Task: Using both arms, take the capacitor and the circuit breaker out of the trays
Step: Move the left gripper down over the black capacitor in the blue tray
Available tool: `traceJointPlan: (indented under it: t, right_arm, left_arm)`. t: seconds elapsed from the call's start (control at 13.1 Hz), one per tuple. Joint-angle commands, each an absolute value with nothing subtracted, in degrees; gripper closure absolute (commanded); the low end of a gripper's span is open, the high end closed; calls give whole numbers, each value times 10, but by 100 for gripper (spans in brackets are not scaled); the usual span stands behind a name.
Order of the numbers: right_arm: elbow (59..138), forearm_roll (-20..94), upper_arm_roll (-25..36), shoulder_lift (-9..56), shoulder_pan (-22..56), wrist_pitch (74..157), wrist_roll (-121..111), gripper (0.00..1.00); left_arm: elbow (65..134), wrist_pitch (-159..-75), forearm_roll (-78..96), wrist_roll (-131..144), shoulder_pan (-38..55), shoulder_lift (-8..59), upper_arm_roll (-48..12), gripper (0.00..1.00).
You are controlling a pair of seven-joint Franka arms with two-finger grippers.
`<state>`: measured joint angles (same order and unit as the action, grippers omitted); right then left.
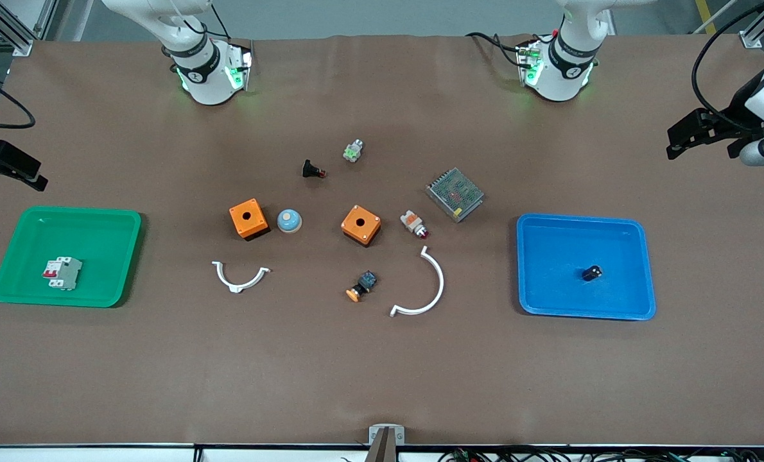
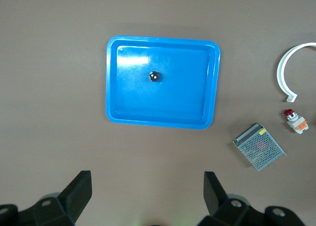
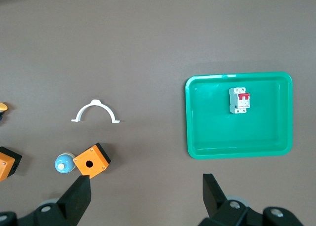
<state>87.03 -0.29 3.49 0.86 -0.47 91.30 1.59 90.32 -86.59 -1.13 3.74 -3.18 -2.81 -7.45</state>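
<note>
orange box [image 3: 6, 163] cut off by edge

Ahead of me, green tray [image 1: 109, 221] at frame's left edge, blue tray [image 1: 639, 269] at right, two orange boxes [image 1: 248, 218] [image 1: 361, 224] mid-frame, pale blue dome button [image 1: 289, 221] between them, two white curved clips [image 1: 240, 277] [image 1: 424, 287] lower, mesh-topped metal box [image 1: 454, 194] upper right of centre.

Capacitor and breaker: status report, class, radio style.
Left gripper and right gripper open, empty, high. Capacitor in blue tray; breaker in green tray. Nothing obstructing.
</note>
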Motion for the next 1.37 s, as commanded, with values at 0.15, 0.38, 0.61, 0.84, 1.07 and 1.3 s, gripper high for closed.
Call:
traceJointPlan:
  t: [0.15,0.38,0.61,0.84,1.07,1.3]
  right_arm:
    - [858,7,33,15,-10,909,12,0]
    - [857,7,33,15,-9,909,11,0]
    - [858,7,33,18,-7,907,11,0]
    - [858,7,33,26,-7,905,12,0]
    - [859,5,33,35,-9,901,8,0]
    - [865,1,34,40,-14,899,-4,0]
  left_arm:
    - [880,-861,-24,25,-38,10,-76,0]
    - [866,-894,-55,26,-37,93,-76,0]
    - [913,-995,-67,39,-39,154,-76,0]
    - [918,-1059,-48,42,-65,221,-76,0]
    - [963,-1159,-37,44,-62,269,-76,5]
    - [982,-1236,-37,45,-62,314,-76,25]
